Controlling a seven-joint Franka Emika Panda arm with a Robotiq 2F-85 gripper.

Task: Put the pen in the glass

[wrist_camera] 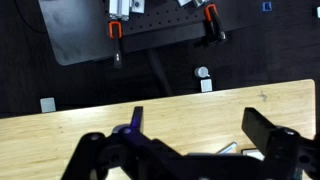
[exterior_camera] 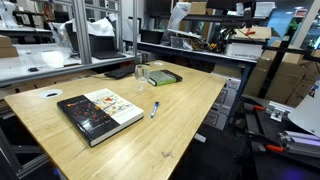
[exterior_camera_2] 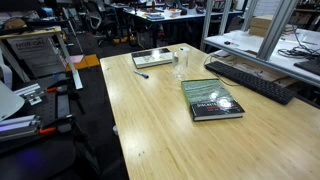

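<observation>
The blue and whitish pen (exterior_camera: pixel 155 109) lies flat on the wooden table (exterior_camera: pixel 190 110) beside a dark book; it also shows in an exterior view (exterior_camera_2: pixel 141 74). In the wrist view only its whitish end (wrist_camera: pixel 228 149) shows, low between the fingers. The clear glass (exterior_camera: pixel 142 72) stands upright further along the table, apart from the pen, and shows in an exterior view (exterior_camera_2: pixel 181 66). My gripper (wrist_camera: pixel 198 125) is open and empty, above the table near its edge. It shows in only one of the exterior views.
A dark book with a white picture (exterior_camera: pixel 97 112) lies by the pen. A flat green book-like slab (exterior_camera: pixel 163 77) lies by the glass. A black keyboard (exterior_camera_2: pixel 250 80) sits at the table's far side. Past the table edge is dark floor with a red-clamped frame (wrist_camera: pixel 160 30).
</observation>
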